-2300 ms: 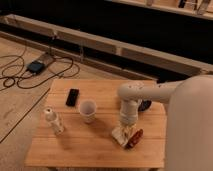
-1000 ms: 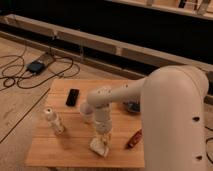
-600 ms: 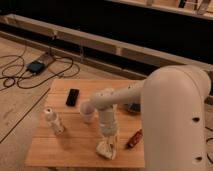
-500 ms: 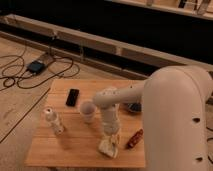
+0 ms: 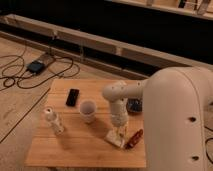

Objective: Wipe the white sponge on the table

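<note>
While fingers clamp white sponge | gripper near table front edge

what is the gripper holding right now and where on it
The gripper, low over the light wooden table, is shut on the small off-white sponge, pinching its top while it rests on the tabletop.

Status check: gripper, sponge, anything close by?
Gripper shut on the white sponge, pressing it on the table, front right. Red object right beside the sponge. Paper cup just left.
</note>
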